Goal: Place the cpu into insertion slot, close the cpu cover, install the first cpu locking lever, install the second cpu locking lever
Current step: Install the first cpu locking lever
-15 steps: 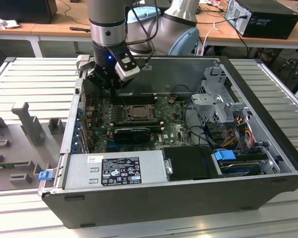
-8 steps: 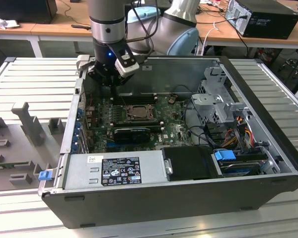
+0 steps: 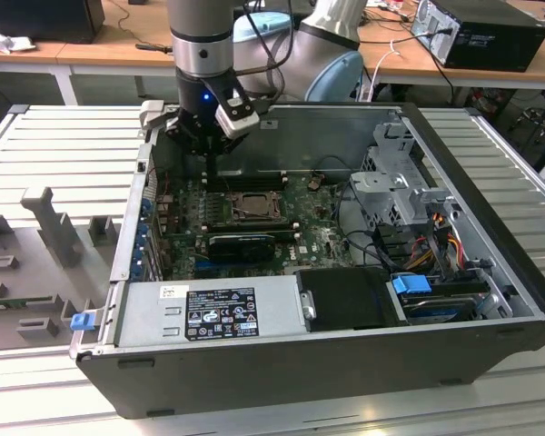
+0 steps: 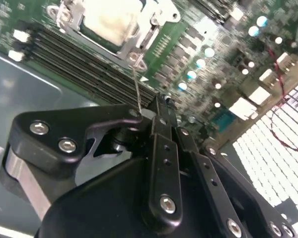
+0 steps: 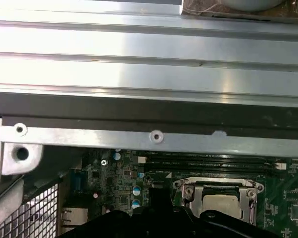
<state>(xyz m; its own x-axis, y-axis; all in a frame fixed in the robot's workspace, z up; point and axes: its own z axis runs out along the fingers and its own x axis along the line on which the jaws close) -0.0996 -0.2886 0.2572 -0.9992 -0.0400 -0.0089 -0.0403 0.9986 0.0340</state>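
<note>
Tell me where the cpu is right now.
The cpu sits in the insertion slot on the green motherboard, mid-case in the exterior view, beside the memory slots and close to the gripper.

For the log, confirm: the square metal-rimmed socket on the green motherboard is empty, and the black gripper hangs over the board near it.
Not empty: both wrist views show the flat silver-grey cpu seated in the square metal-rimmed socket on the green motherboard. The black gripper does hang over the board near it.

Silver cpu (image 5: 221,203) w/ cover (image 5: 216,186) down
</note>
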